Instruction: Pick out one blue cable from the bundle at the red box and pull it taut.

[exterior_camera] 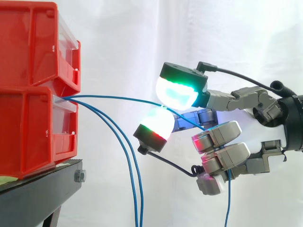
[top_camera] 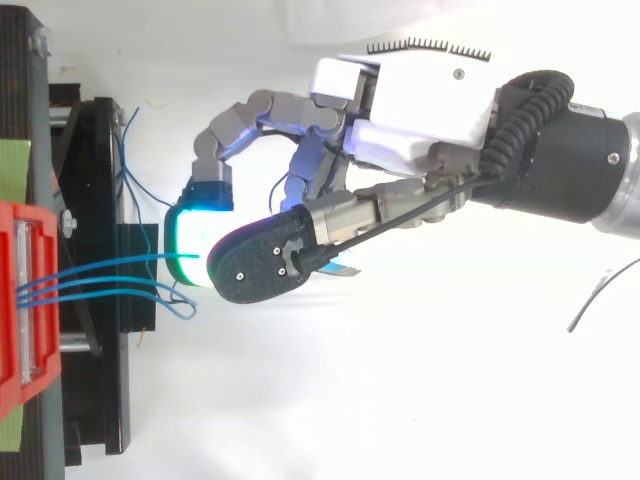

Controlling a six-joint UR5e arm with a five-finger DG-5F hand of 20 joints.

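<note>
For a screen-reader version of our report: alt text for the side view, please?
The hand pinches one blue cable between its glowing pads, stretched from the lower red bin; two more blue cables hang down beside the black stand.

The black stand (exterior_camera: 42, 191) sits at 8 o'clock in the side view, with a bolt (exterior_camera: 80, 176) on its 3 o'clock end. 1 red bin (exterior_camera: 28, 132) rests directly on its top, and a pale green strip (exterior_camera: 6, 179) shows under the bin's 9 o'clock end. From above, the stand runs from 12 to 6 o'clock at the view's 9 o'clock side.
</note>
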